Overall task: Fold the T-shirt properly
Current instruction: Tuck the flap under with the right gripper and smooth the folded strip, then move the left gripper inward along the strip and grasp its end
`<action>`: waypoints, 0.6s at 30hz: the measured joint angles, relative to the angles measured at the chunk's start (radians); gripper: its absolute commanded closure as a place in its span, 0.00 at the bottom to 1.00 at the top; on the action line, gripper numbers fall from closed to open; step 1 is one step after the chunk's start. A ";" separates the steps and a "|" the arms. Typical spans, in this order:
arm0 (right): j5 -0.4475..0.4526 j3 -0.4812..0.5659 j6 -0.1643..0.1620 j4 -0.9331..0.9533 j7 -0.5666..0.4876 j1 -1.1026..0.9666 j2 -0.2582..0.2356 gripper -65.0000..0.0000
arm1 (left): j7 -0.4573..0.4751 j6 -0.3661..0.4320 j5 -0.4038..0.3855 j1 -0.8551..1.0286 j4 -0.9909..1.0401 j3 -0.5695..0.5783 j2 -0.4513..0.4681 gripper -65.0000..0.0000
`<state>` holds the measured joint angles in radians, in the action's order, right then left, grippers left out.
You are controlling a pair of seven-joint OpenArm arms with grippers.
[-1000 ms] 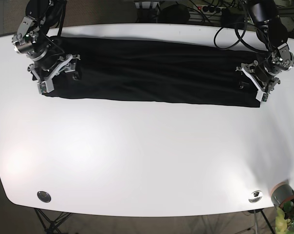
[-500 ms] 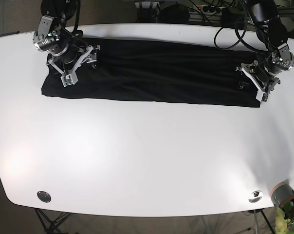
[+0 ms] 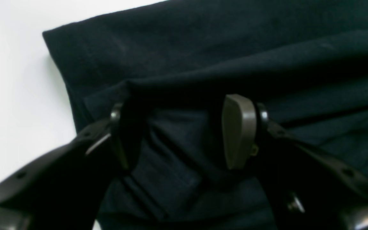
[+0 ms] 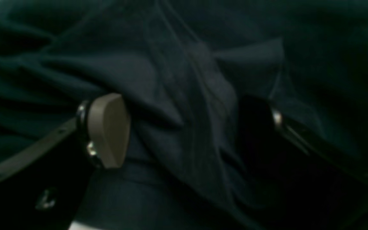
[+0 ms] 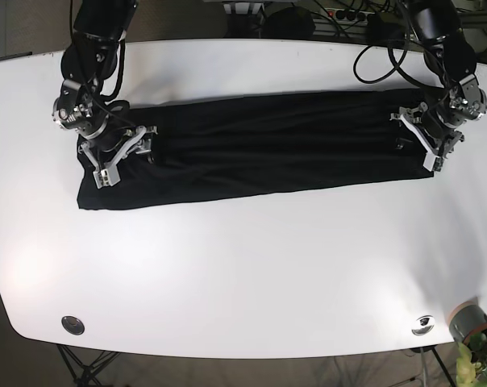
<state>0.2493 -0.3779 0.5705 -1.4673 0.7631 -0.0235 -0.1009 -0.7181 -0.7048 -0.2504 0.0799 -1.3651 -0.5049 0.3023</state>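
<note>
The left gripper (image 3: 184, 132) stood with its jaws spread apart over the black T-shirt (image 5: 260, 145), a ridge of dark fabric running between the two pads without either pad clearly pressing it; one tan pad (image 3: 237, 131) showed plainly and the other lay in shadow. In the base view this gripper (image 5: 430, 139) sat at the shirt's end on that view's right, just inside the cloth's short edge, with the white table (image 5: 243, 266) showing bare beside it.

The right gripper (image 4: 184, 134) was likewise spread wide, with a bunched fold of the shirt rising between its fingers; its tan pad (image 4: 107, 134) touched the cloth at one side, while the opposite finger was too dark to judge. In the base view it (image 5: 114, 157) rested on the shirt near the end on that view's left, a little in from the corner.

The T-shirt lay as one long, narrow black band across the far half of the table, creased lengthwise, its left-of-view end sagging nearer the camera than the other, so the band ran at a slight slant. Both ends were on the table.

There was one shirt and two arms. Two round metal fittings (image 5: 72, 325) (image 5: 422, 324) sat in the table's near corners. Just off the near right corner stood one small grey pot (image 5: 469, 320) with green leaves beside it; what it held could not be made out.
</note>
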 measured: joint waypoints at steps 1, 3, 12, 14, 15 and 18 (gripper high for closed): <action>0.005 0.000 0.003 0.025 -0.001 0.021 -0.006 0.22 | -0.005 0.000 0.004 -0.011 0.004 0.002 0.000 0.46; 0.006 0.000 0.006 0.062 0.001 0.058 -0.013 0.22 | -0.020 0.000 0.005 -0.032 0.012 0.003 -0.003 0.46; -0.019 0.005 -0.006 0.037 0.043 0.069 -0.015 0.22 | -0.056 0.005 0.006 -0.072 -0.048 -0.022 -0.011 0.45; -0.030 0.004 -0.010 0.026 0.049 0.065 -0.013 0.22 | -0.078 0.005 -0.053 -0.072 -0.103 -0.059 -0.011 0.45; -0.028 0.004 -0.010 0.025 0.048 0.064 -0.013 0.22 | -0.090 0.005 -0.078 -0.074 -0.132 -0.077 -0.009 0.45; -0.028 0.004 -0.010 0.023 0.048 0.063 -0.013 0.22 | -0.127 0.008 -0.142 -0.073 -0.190 -0.121 0.000 0.43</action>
<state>0.2211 -0.3740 0.5602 -1.4448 0.8116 0.0391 -0.1139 -0.8452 -0.6971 -0.3927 0.0071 -1.5555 -0.6258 0.3019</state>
